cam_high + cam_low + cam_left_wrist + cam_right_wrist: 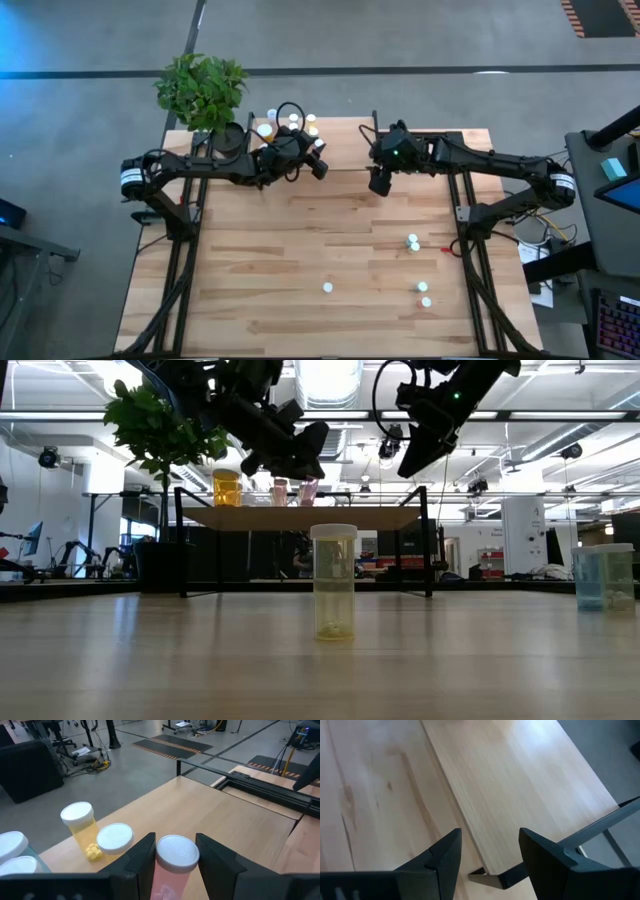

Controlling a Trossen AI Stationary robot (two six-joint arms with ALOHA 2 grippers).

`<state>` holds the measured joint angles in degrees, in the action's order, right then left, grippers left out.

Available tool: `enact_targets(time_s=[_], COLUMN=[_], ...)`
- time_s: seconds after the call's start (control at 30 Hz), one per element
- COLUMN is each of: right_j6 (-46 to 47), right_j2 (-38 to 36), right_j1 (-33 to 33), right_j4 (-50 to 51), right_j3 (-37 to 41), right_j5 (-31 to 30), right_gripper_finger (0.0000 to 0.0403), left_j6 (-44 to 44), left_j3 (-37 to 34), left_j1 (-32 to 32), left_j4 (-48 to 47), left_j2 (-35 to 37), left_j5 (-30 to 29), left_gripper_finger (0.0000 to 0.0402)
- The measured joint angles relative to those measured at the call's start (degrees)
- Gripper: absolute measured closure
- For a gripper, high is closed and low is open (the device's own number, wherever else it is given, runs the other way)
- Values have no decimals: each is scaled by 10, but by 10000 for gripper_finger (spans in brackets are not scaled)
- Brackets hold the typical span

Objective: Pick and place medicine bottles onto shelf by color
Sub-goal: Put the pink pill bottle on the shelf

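Pink bottle (172, 865) sits between the fingers of the left claw (174, 862), which is closed on it over the shelf (235, 820) — the low view shows it still up at shelf level, so I'd call this bottle mid-placement, not yet let go. Already on the shelf: a yellow bottle (80, 822) upright, another white-capped one (116, 839) just beside it, and two more caps at the edge of the left wrist view; the high view shows a cluster of white caps (290, 122) at the shelf's left end next to the potted plant (200, 90). Whether those are correctly grouped by colour I can't tell for all of them. Right claw (487, 857) hangs empty, fingers partly spread, over the right end of the shelf, with nothing between them. Left on the desk (300, 260) — roughly five bottles: a yellow-green one (333, 582) standing alone near the middle, two close together (413, 242) to the right, two more (423, 294) nearer the front right. A teal one (605, 575) shows at the far side in the low view. Judging by this, about half is done, with the loose ones all well apart from the shelf.
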<state>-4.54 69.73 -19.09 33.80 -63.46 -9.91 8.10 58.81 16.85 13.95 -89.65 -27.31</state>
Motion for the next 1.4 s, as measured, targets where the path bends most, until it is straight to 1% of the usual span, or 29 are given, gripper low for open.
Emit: enact_targets(time_s=[0.17,0.33,0.5,0.9,1.23,1.3,1.4], right_j6=[0,5,17,32,46,48,61], right_j2=[0,0,-1,-12,-18,-18,-18], right_j1=[-1,-1,-1,-1,0,0,0], right_j4=[1,2,2,2,3,3,3], right_j3=[0,0,0,0,0,0,0], right_j5=[0,1,14,16,29,29,30], right_gripper_finger=[213,213,213,213,213,213,213], left_j6=[5,8,7,5,5,5,6], left_j3=[0,-1,-1,7,7,6,1], left_j1=[0,0,0,0,0,0,0], left_j4=[-6,-31,-26,-30,-30,-30,-30], left_j2=[0,0,1,1,2,2,2], left_j5=[0,0,0,2,7,7,8], left_gripper_finger=[283,283,283,283,283,279,262])
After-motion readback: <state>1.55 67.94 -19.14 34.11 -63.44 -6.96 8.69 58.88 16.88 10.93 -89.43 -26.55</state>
